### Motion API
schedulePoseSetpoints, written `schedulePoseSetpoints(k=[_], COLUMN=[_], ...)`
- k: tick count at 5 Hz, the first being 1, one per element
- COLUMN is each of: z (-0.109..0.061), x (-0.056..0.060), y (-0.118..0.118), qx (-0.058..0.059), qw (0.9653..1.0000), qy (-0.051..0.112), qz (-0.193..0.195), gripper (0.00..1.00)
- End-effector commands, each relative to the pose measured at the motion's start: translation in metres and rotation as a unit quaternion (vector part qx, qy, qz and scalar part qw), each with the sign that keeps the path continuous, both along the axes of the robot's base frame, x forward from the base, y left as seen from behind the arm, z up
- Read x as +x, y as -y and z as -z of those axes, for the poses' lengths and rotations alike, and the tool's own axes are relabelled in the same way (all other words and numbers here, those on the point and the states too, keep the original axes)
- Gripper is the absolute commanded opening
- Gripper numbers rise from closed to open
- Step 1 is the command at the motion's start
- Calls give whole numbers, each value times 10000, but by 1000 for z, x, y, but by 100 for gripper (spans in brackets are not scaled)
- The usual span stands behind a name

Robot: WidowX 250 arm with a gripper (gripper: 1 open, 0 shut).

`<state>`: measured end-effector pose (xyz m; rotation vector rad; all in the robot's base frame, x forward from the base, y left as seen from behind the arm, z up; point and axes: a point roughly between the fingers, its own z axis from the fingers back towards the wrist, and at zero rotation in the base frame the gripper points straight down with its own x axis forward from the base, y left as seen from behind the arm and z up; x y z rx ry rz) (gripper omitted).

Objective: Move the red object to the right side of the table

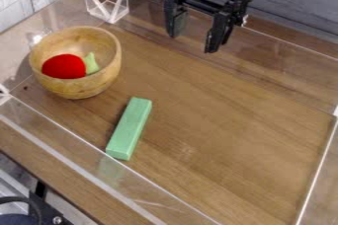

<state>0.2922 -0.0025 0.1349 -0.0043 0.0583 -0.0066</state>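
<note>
The red object (61, 66), a small rounded toy fruit with a pale green end, lies inside the wooden bowl (99, 79) at the left of the table (238, 120). My gripper (193, 30) hangs at the back centre, pointing down, well to the right of and behind the bowl. Its two black fingers (215, 36) stand apart with nothing between them.
A flat green rectangular block (129, 127) lies on the tabletop in front of the bowl. Low clear acrylic walls (317, 180) edge the table. A clear folded piece (106, 5) stands at the back left corner.
</note>
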Motion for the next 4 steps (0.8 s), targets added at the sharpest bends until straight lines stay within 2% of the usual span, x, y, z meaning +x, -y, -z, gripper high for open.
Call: schedulePoseSetpoints(k=[1,2,3,4], z=[6,5,-4,-11], x=[-6,-20,-32,-47], y=[-12,-31,-68,-105], qx=[16,29,37,99], qw=[9984,9959,9850,9718], qy=[-168,-283,-227,-103], qz=[542,854,1708,2353], gripper=[100,100,100,100])
